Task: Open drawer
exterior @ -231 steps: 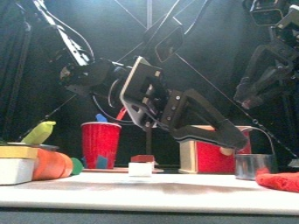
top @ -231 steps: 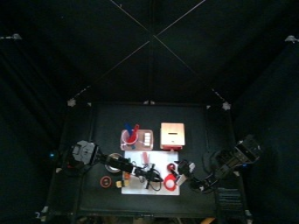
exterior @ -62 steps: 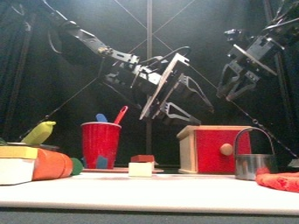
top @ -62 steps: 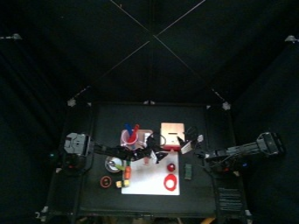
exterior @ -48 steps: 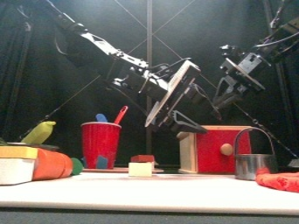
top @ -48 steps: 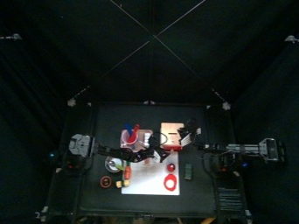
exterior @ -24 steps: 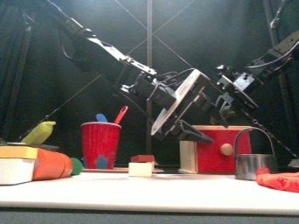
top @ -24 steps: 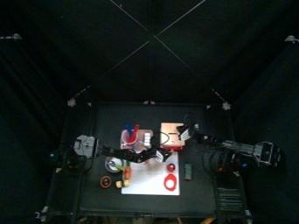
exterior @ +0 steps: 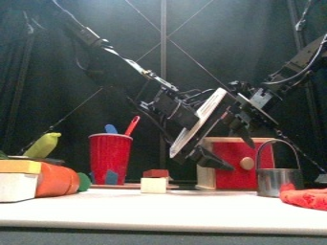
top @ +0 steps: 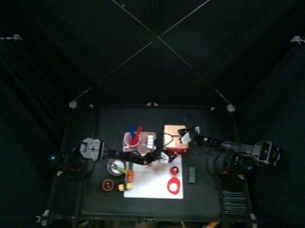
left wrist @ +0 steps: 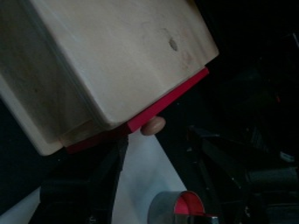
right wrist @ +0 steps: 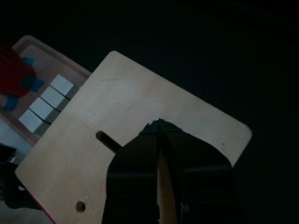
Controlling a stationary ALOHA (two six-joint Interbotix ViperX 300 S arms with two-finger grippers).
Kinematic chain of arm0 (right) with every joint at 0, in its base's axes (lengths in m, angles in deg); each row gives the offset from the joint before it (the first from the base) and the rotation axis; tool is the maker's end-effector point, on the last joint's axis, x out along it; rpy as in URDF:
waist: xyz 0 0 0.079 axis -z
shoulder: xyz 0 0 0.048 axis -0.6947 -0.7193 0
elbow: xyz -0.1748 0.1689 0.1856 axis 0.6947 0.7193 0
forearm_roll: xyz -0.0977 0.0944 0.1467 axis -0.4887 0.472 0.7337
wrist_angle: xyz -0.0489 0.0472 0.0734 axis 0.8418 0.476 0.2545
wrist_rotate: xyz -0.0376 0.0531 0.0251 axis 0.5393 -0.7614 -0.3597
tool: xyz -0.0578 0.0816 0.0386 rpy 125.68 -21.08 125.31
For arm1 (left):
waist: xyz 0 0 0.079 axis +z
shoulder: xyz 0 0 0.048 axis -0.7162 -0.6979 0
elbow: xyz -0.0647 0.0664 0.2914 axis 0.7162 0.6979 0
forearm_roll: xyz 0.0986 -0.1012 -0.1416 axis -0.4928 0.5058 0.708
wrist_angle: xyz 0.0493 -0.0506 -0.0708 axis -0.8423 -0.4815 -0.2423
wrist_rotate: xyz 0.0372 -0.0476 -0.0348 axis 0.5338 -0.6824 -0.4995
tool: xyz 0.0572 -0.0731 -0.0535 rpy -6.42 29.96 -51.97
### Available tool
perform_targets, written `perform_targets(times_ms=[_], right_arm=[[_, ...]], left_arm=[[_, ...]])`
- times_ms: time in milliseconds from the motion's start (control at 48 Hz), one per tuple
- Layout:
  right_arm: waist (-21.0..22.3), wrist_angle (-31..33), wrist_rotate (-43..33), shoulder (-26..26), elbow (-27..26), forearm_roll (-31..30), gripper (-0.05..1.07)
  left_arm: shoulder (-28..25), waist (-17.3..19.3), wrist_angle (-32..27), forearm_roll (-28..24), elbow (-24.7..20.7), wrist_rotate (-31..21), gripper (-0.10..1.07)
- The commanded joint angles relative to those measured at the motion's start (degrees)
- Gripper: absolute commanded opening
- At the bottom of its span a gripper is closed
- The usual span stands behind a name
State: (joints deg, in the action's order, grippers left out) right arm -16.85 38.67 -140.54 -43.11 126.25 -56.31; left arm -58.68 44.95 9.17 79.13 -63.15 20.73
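- Left fingers [exterior: 202, 122] are spread wide and empty, angled down at the front of the drawer [exterior: 228, 153], which sits right of the middle of the tabletop [exterior: 153, 206].
- In the left wrist view the small knob [left wrist: 152, 127] on the red drawer face lies ahead of the gap between them. No contact that I can see.
- Right fingers [right wrist: 149, 171] are pinched nearly shut with nothing between them, hanging over the pale wooden top of the drawer.
- Risk one: the left fingers close beside or in front of that little knob. It's a small target and they come in at a slant, so they could snap on air or glance off the red face.
- Risk two: a pull drags the whole box forward instead of sliding the drawer out. It looks light, and if the right fingers aren't pressing it down, nothing braces it.
- Risk three: a sliding box could bump the metal pail [exterior: 272, 177] a little way in front of it, or slide onto the white sheet [left wrist: 146, 171] in front of it.
- Risk four: both arms crowd the same small box, so they could knock each other as the left one draws back.
- Hard to tell: whether the right fingers touch the wood or hover just over it. The wrist view looks straight down them, and the front view has the left arm across them.
- Cut off: the drawer's seam and how far it is already out. In the top view the drawer [top: 177, 134] is too small to judge.
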Motion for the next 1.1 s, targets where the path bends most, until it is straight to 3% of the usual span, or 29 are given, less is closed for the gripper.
perform_targets(times_ms=[0,250,667,1083], right_arm=[[0.3,-0.1,-0.1,-1.0,-1.8,-0.4,0.13],[0.3,-0.2,-0.1,-2.6,-1.8,-0.4,0.13],[-0.2,-0.7,-0.1,-4.5,-1.8,-0.5,0.13],[-0.9,-0.8,0.0,-6.1,-1.8,-0.4,0.13]], left_arm=[[0.6,0.9,0.1,0.3,-2.4,0.1,0.91],[0.0,1.2,-0.1,1.3,-3.5,0.0,0.9],[-0.9,1.2,-0.5,10.8,-5.9,0.0,0.87],[-1.4,1.7,-0.7,13.4,-6.3,-3.3,0.86]])
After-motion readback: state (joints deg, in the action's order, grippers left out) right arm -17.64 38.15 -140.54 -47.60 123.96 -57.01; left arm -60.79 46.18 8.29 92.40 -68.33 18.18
